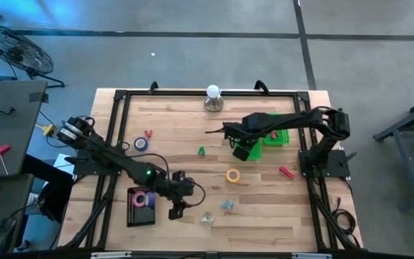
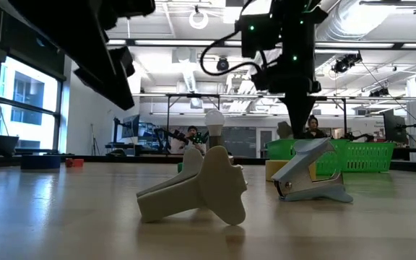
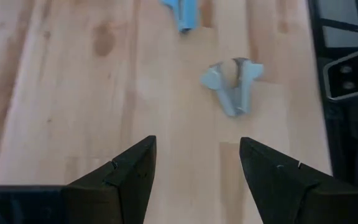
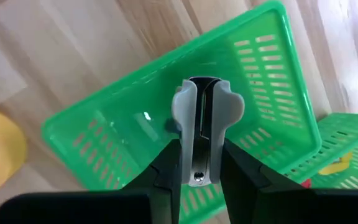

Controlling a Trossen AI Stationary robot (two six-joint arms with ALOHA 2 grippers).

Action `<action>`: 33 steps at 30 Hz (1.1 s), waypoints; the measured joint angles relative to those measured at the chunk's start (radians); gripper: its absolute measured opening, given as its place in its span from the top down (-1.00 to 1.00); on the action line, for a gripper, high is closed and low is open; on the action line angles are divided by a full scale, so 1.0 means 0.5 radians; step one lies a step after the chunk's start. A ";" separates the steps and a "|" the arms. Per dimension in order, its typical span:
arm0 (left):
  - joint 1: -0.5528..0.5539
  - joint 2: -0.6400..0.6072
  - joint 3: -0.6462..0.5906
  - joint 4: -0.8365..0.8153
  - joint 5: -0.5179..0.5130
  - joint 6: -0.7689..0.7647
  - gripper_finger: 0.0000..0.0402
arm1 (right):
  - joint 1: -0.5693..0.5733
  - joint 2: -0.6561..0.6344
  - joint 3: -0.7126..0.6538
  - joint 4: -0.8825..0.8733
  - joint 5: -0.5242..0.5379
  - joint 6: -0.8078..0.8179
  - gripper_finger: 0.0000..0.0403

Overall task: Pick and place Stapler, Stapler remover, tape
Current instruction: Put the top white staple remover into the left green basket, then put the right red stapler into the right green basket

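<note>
My right gripper (image 4: 201, 149) is shut on a grey stapler remover (image 4: 201, 118) above a small green bin (image 4: 135, 124), just right of the table's middle. My left gripper (image 3: 197, 149) stands open over bare wood near the front (image 1: 177, 210). Just ahead of it a second grey stapler remover (image 3: 232, 87) lies on the table, with a bluish one (image 1: 227, 205) beside it. A yellow tape roll (image 1: 233, 175) and a blue one (image 1: 141, 144) lie flat on the wood. A pink roll (image 1: 142, 199) lies in a black tray (image 1: 131, 216). I cannot make out the stapler. My right gripper pinches the stapler remover's narrow end (image 4: 196, 177) between its two fingers, one on each flat side. The fingers come from above, pointing down and lying along it. Its wide winged end (image 4: 229, 106) sticks out past the fingertips. It hangs clear above the bin's floor.
A second small green bin (image 1: 277, 137) holding small things stands behind the first. A red thing (image 1: 286, 171) lies at the right. A small green piece (image 1: 201, 151) lies mid-table, and a red piece (image 1: 148, 134) lies at the left by the blue tape roll. A white bulb on a stand (image 1: 213, 98) is at the far edge.
</note>
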 joint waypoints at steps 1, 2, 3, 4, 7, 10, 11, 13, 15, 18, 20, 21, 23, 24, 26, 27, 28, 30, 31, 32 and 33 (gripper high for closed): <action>-0.014 0.000 0.000 0.007 -0.001 0.000 -0.12 | 0.004 0.014 0.000 0.003 0.014 0.000 0.58; -0.026 0.000 0.000 0.007 -0.007 0.000 -0.12 | 0.008 0.029 0.000 0.007 0.030 0.000 0.48; -0.036 0.000 0.000 0.006 -0.018 0.000 -0.12 | 0.014 0.032 0.000 0.006 0.045 0.001 0.35; -0.046 0.000 0.000 0.007 -0.037 0.001 -0.12 | 0.019 0.033 0.000 0.006 0.048 0.001 0.23; -0.067 0.000 0.000 0.006 -0.100 0.001 -0.12 | 0.036 0.021 0.001 -0.001 0.036 -0.030 -0.11; -0.067 0.000 0.000 0.004 -0.137 0.002 -0.12 | 0.050 -0.001 0.001 -0.028 -0.015 -0.045 -0.31; -0.063 0.000 0.000 0.002 -0.145 0.002 -0.12 | 0.051 -0.005 0.001 -0.048 -0.044 -0.046 -0.35; -0.062 0.000 0.000 0.003 -0.164 0.002 -0.12 | 0.052 -0.017 0.002 -0.114 -0.106 -0.049 -0.39; -0.062 0.000 0.000 0.000 -0.205 0.002 -0.12 | 0.053 -0.028 0.002 -0.218 -0.178 -0.045 -0.39; -0.063 0.000 0.000 -0.010 -0.265 0.003 -0.12 | 0.058 -0.066 0.003 -0.445 -0.291 -0.037 -0.38; -0.063 0.000 0.000 -0.010 -0.282 0.004 -0.12 | 0.068 -0.098 0.003 -0.621 -0.340 -0.030 -0.38; -0.062 0.000 0.000 -0.012 -0.282 0.009 -0.12 | 0.078 -0.120 0.003 -0.702 -0.350 -0.005 -0.38; -0.062 0.000 0.000 -0.013 -0.287 0.019 -0.12 | 0.105 -0.169 0.003 -0.850 -0.391 0.082 -0.38; -0.063 0.000 0.000 -0.015 -0.298 0.020 -0.12 | 0.127 -0.199 0.003 -0.915 -0.422 0.122 -0.38; -0.063 0.000 0.000 -0.015 -0.324 0.038 -0.12 | 0.188 -0.270 0.003 -0.987 -0.459 0.209 -0.38; -0.063 0.000 0.000 -0.015 -0.336 0.054 -0.12 | 0.230 -0.310 0.003 -0.994 -0.461 0.254 -0.38; -0.063 0.000 0.000 -0.015 -0.344 0.069 -0.12 | 0.277 -0.350 0.003 -0.989 -0.451 0.298 -0.38; -0.062 0.000 0.000 -0.011 -0.362 0.080 -0.12 | 0.388 -0.426 0.003 -0.948 -0.377 0.374 -0.39; -0.062 0.000 0.000 -0.012 -0.366 0.086 -0.12 | 0.445 -0.455 0.003 -0.918 -0.338 0.413 -0.39; -0.062 0.000 0.000 -0.013 -0.367 0.093 -0.12 | 0.499 -0.477 0.003 -0.892 -0.303 0.445 -0.39; -0.062 0.000 0.000 -0.012 -0.369 0.108 -0.12 | 0.552 -0.492 0.003 -0.872 -0.278 0.469 -0.39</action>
